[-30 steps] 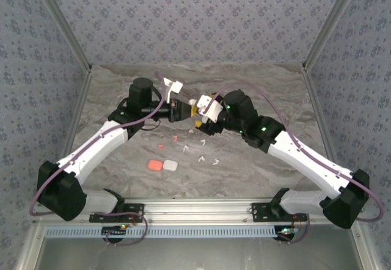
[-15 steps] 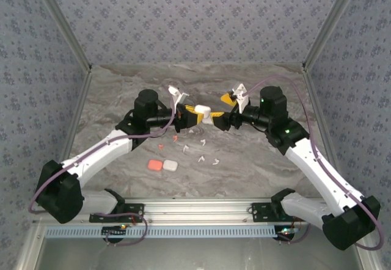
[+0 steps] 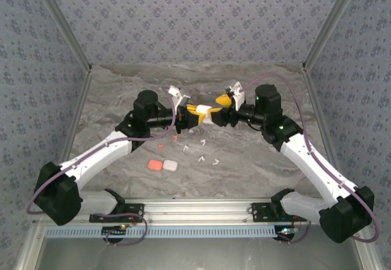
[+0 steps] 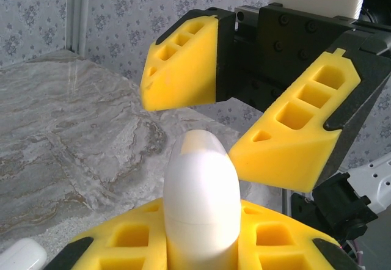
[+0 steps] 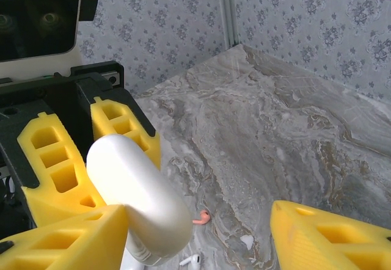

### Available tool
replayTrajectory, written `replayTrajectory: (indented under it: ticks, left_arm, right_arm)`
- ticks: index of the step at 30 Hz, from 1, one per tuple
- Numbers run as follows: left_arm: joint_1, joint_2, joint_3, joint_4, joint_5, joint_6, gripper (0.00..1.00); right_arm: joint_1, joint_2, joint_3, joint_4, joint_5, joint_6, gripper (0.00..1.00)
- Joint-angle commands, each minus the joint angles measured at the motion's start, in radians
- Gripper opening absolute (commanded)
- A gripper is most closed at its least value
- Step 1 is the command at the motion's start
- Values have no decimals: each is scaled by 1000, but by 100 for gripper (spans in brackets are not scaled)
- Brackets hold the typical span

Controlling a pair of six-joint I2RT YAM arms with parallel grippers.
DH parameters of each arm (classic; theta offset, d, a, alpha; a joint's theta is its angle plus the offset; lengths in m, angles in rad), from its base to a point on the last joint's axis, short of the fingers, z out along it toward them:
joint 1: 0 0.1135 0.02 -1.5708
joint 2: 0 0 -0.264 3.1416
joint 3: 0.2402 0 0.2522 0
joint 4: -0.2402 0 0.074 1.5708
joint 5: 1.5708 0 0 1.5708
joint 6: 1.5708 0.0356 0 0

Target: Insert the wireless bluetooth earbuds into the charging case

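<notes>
My left gripper [image 3: 195, 116] is shut on a white charging case [image 3: 205, 112], held closed above the table with its rounded end [image 4: 201, 190] sticking out toward the right arm. My right gripper [image 3: 218, 114] faces it, open. Its yellow fingers [image 4: 183, 62] stand on either side of the case's free end. In the right wrist view one finger [image 5: 67, 239] is against the case [image 5: 137, 203], and the other [image 5: 330, 239] is well apart. White earbuds [image 3: 200, 158] and coral ones [image 3: 160, 146] lie scattered on the marble below. One coral earbud [image 5: 201, 218] and one white one [image 5: 192, 261] show under the case.
A coral case [image 3: 155, 165] and a second white case [image 3: 170, 165] lie side by side toward the near edge. Patterned walls enclose the table on three sides. A metal rail [image 3: 195, 209] runs along the front between the arm bases.
The right arm has swung up and round to face the left gripper. Its jaws have narrowed around the case's free end. The left gripper has shifted slightly right, still gripping the case.
</notes>
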Motion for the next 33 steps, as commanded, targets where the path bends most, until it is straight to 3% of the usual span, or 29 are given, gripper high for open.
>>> replayTrajectory:
  ticks: [1,16,23,33]
  left_arm:
    - [-15,-32,13,40,38,34,0]
    - [-19,-34,10,20,30,51,0]
    - [-20,-37,4,0,-3,68,0]
    - [-20,-121,-112,68,-201,105,0]
  right_arm:
    - [-10,19,23,14,34,11,64]
    - [-36,61,83,-6,24,7,64]
    - [-63,4,91,-50,-1,26,65]
    - [-98,-96,45,-269,73,53,67]
